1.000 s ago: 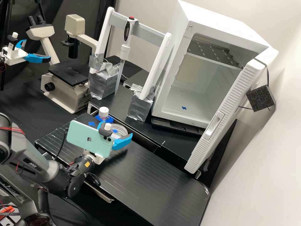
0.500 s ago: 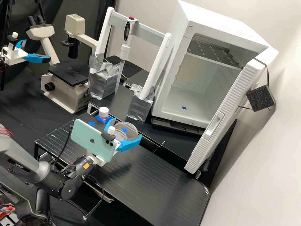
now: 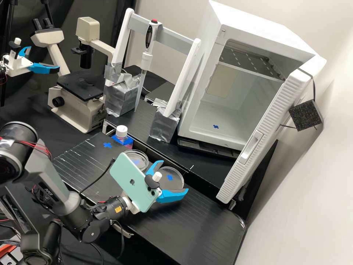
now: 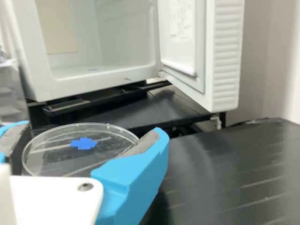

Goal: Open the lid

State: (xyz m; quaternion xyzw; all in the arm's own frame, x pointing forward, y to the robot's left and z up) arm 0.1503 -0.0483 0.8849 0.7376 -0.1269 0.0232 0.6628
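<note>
In the high view my gripper (image 3: 174,176) is shut on the clear round lid (image 3: 176,180), which carries a blue cross mark. One finger stands on each side of its rim. Both are over the black bench, to the right of the clear dish (image 3: 141,165); the lid and dish are apart. Through the dish another blue patch shows. In the wrist view the lid (image 4: 56,157) lies between the blue fingers of my gripper (image 4: 91,129), looking roughly level. It is held clear of the bench.
A white-capped bottle (image 3: 121,131) stands behind the dish. The open white incubator (image 3: 228,121) and its door (image 3: 253,143) are at the right. A pipette (image 3: 146,59) hangs on a white stand at the back, beside a microscope (image 3: 79,95). A phone (image 3: 134,184) sits on the arm.
My gripper has moved rightward along the bench, towards the viewer, carrying the lid off the dish. The dish stays behind near the bottle, uncovered.
</note>
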